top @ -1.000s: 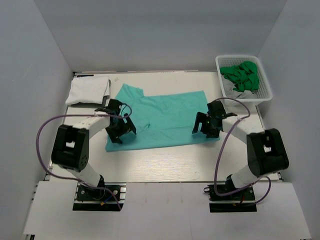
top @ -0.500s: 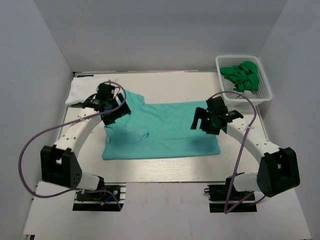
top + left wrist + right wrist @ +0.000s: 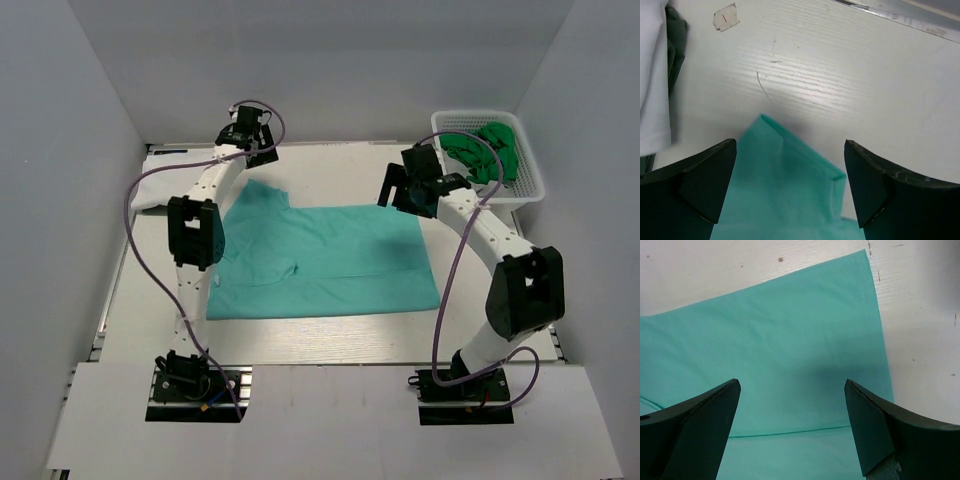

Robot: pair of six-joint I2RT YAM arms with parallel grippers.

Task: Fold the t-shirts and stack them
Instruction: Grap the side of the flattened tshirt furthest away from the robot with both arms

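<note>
The teal-mint t-shirt [image 3: 330, 262] lies flat on the table, folded lengthwise, with one sleeve at its back left. My left gripper [image 3: 256, 150] is open and empty, raised above the sleeve tip; the left wrist view shows the sleeve [image 3: 785, 190] between the fingers [image 3: 705, 180]. My right gripper [image 3: 398, 190] is open and empty above the shirt's back right corner; the right wrist view shows the cloth [image 3: 790, 340] and a fold line. The white t-shirt [image 3: 150, 188] lies folded at the back left, partly behind my left arm; its edge shows in the left wrist view [image 3: 652, 75].
A white lattice basket [image 3: 525, 180] with green cloth items stands at the back right. Grey walls close the table on three sides. A dark green thing [image 3: 677, 45] sticks out beside the white shirt.
Both grippers have left the shirt's near side edges, moved to the back of the table and risen. The teal shirt now lies flatter and squarer.
</note>
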